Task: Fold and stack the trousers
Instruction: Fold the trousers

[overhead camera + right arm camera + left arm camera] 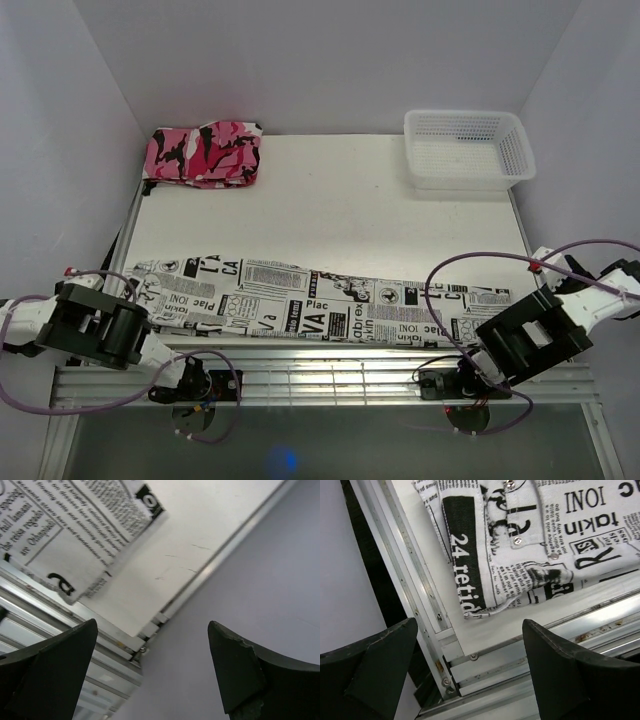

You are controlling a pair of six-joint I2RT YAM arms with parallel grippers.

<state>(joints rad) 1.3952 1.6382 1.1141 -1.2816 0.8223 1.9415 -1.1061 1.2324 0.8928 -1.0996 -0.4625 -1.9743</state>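
Note:
The trousers (320, 300), white with black newspaper print, lie flat in a long strip across the near part of the table. The waist end with snaps is at the left (530, 545). The leg end is at the right (65, 535). My left gripper (470, 625) is open and empty over the table's near left corner, just short of the waist's corner. My left arm (100, 325) shows in the top view. My right gripper (152, 625) is open and empty by the near right corner, beside the leg hem. My right arm (530, 340) sits just right of that hem.
A folded pink, black and white camouflage garment (205, 153) lies at the back left corner. A white mesh basket (465, 148) stands at the back right. Aluminium rails (330, 370) run along the table's near edge. White walls close in on the left, right and back.

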